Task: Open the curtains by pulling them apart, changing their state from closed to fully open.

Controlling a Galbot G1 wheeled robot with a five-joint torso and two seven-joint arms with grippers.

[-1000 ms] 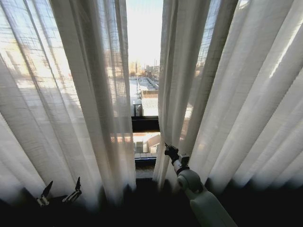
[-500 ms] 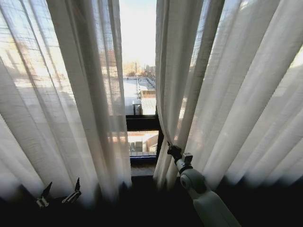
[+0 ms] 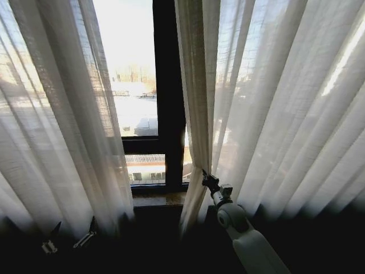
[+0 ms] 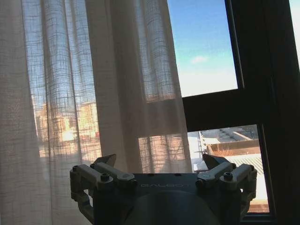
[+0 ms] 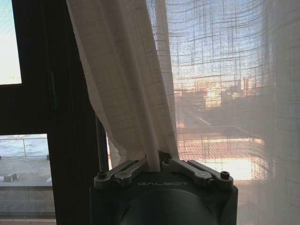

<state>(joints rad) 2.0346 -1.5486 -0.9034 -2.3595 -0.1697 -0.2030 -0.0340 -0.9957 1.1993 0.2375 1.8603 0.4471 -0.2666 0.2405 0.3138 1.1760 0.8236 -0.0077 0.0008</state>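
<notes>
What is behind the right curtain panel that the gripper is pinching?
Through the sheer right curtain panel, pinched by the right gripper, sunlit buildings show faintly. The dark window frame stands beside it. Thicker folds hide whatever lies behind them.

dark window sill (image 3: 157,198), curtains (image 3: 274,114) hanging above

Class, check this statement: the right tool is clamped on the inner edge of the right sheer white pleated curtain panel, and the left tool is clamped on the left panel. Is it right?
Not quite. The left tool is open, holding nothing, as the left wrist view shows. The right tool does clamp the right sheer white pleated curtain panel.
</notes>
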